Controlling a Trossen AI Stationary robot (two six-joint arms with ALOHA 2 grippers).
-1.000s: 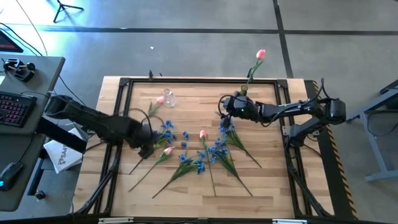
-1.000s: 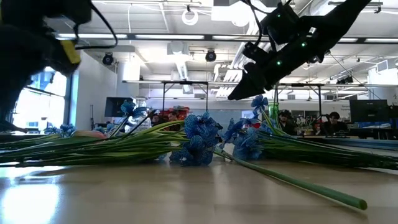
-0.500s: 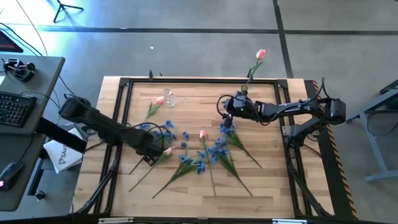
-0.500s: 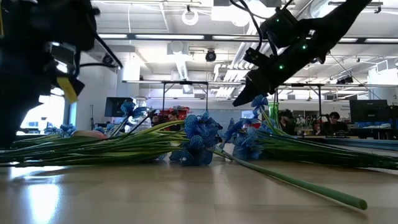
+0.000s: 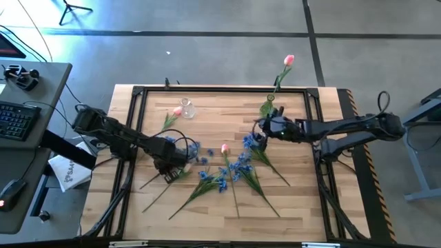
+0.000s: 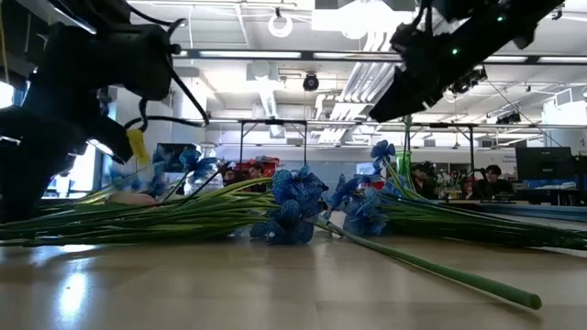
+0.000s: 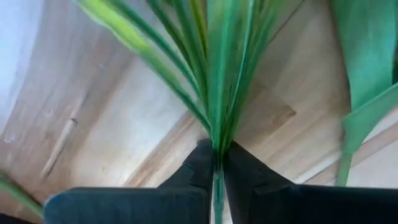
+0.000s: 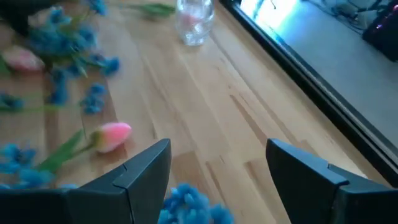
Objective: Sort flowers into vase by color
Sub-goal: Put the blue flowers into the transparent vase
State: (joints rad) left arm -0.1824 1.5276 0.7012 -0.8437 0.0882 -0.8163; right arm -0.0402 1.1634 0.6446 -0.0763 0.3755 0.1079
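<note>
Several blue-blossomed flowers and pink tulips lie flat on the wooden table. One pink tulip stands in a vase at the far edge. A clear glass vase stands far left, with a tulip lying beside it. My left gripper is shut on a blue flower's green stem. My right gripper is open and empty, just above a cluster of blue blossoms. My left gripper pinches the green stem between its two fingertips, where several leaves fan out beyond them. The fingers slant down from the table's left. The blue blossoms sit a little above the table beside the gripper.
A black frame runs round the table top. A pink tulip bud and the glass vase lie beyond my right gripper. A desk with a keyboard stands to the left.
My left gripper has moved a little toward the table's right, and the blue blossoms beside it have come up slightly. My right gripper has moved toward the near edge and up, away from the far vase and over the blue blossoms.
</note>
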